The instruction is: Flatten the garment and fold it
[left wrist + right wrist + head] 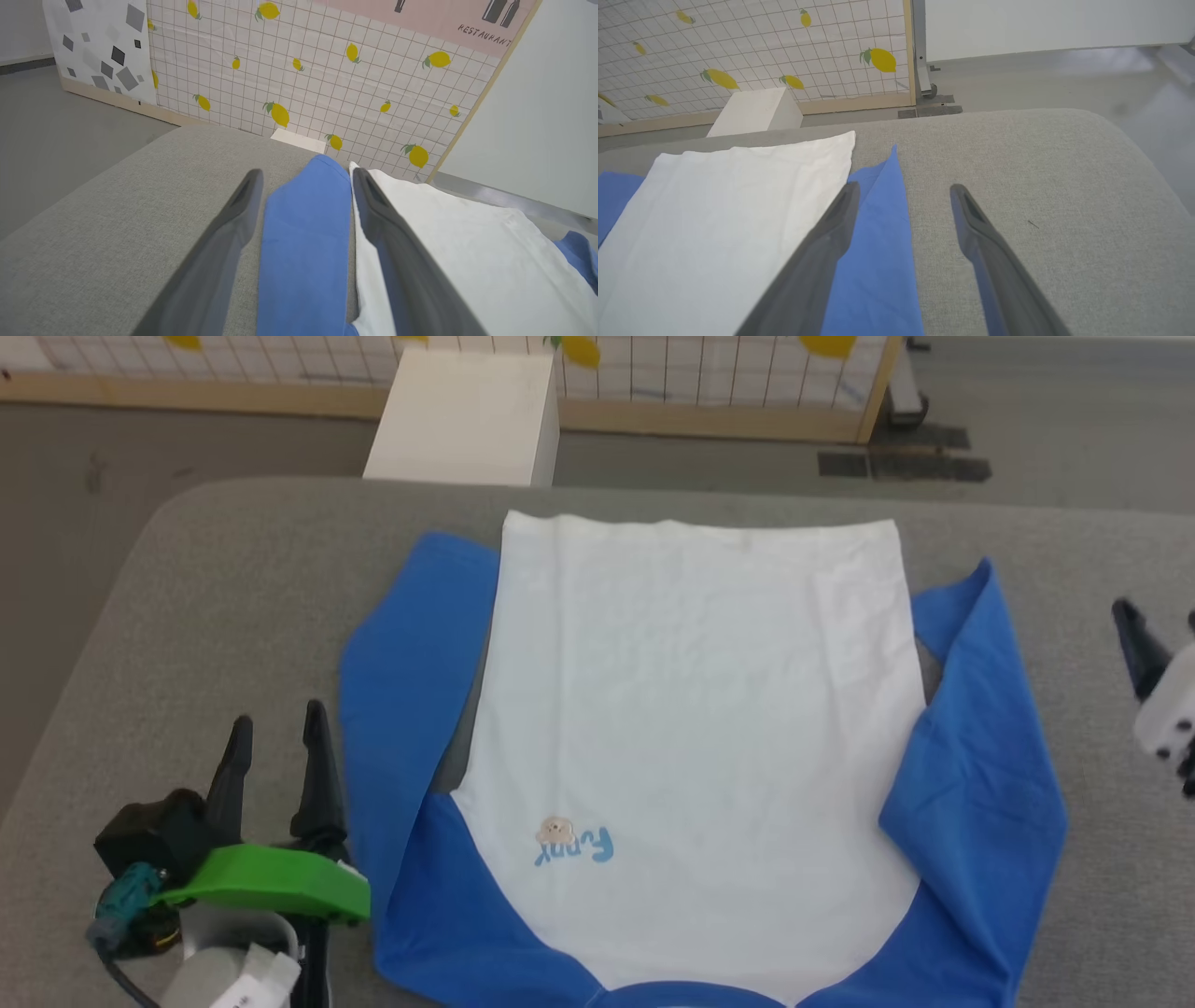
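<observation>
Blue collar and shoulders of the shirt [695,709] sit closest, at the near edge of the bench [187,616]. The white body runs away from them to a straight hem on the far side. It lies front-up and mostly flat, with only faint creases. A small pale motif sits over blue lettering low on the chest. Both blue sleeves angle outward along the body, and the right one doubles over itself and ends in a point.

Thin, soft knit like this should weigh almost nothing, hang limp when lifted and drag a little on the bench's grey woven cover rather than slide. It likely wants pinching at two places at once, a sleeve edge or shoulder together with the hem corner on the same side, not mid-panel.

Left fingers [317,765], dark and tapered, are spread wide with nothing between them, just left of the shirt beside its sleeve. Right fingers [831,238], likewise spread and empty, stand near its right side by the pointed sleeve. Beyond the hem are a white box [467,415] and a lemon-print gridded panel [709,373].
</observation>
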Motion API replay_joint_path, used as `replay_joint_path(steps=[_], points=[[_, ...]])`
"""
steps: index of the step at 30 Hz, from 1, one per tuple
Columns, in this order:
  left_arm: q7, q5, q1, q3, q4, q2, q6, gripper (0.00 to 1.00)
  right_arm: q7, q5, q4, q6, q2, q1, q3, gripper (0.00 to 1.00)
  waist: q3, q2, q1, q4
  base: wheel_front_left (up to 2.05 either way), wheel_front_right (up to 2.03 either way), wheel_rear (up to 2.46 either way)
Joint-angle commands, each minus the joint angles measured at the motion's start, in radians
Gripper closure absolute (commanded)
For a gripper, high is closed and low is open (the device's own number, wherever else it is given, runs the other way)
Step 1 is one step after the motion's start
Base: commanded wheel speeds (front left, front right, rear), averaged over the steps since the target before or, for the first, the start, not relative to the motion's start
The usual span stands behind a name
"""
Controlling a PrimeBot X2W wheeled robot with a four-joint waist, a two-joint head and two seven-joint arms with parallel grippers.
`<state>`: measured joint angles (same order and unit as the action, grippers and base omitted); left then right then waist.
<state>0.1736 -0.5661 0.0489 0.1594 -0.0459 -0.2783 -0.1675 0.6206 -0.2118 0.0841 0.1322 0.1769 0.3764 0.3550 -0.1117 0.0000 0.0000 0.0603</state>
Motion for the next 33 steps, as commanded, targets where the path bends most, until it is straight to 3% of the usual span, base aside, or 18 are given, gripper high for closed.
replay_joint_path(steps=[1, 12, 25, 26, 27, 28, 33], points=[[0.032, 0.031, 0.025, 0.010, 0.003, 0.005, 0.010, 0.00, 0.009, 0.016, 0.039, -0.002, 0.016, 0.056, -0.005, 0.00, -0.083, 0.0000, 0.0000, 0.032, 0.00, 0.00, 0.00], [0.087, 0.155, 0.117, 0.019, 0.004, 0.074, 0.047, 0.00, 0.083, 0.187, 0.321, -0.002, 0.127, 0.322, -0.031, 0.00, -0.272, 0.0000, 0.0000, 0.102, 0.00, 0.00, 0.00], [0.088, 0.236, 0.140, -0.014, -0.002, 0.155, 0.105, 0.00, 0.130, 0.205, 0.481, -0.002, 0.144, 0.376, -0.119, 0.00, -0.344, 0.0000, 0.0000, 0.108, 0.00, 0.00, 0.00], [0.088, 0.238, 0.141, -0.018, 0.005, 0.157, 0.111, 0.00, 0.138, 0.199, 0.491, -0.002, 0.141, 0.377, -0.122, 0.12, -0.341, 0.0000, 0.0000, 0.105, 0.00, 0.00, 0.00], [0.088, 0.241, 0.142, -0.022, 0.008, 0.160, 0.115, 0.00, 0.141, 0.190, 0.497, -0.002, 0.138, 0.378, -0.121, 0.92, -0.337, 0.0000, 0.0000, 0.101, 0.00, 0.00, 0.00], [0.088, 0.246, 0.142, -0.025, 0.011, 0.163, 0.118, 0.00, 0.143, 0.181, 0.504, -0.002, 0.135, 0.379, -0.118, 1.00, -0.333, 0.0000, 0.0000, 0.099, 0.00, 0.00, 0.00], [0.088, 0.255, 0.138, -0.041, 0.032, 0.175, 0.136, 0.00, 0.095, 0.133, 0.487, -0.002, 0.131, 0.384, -0.094, 1.00, -0.289, 0.0000, 0.0000, 0.083, 0.00, 0.00, 0.00]])
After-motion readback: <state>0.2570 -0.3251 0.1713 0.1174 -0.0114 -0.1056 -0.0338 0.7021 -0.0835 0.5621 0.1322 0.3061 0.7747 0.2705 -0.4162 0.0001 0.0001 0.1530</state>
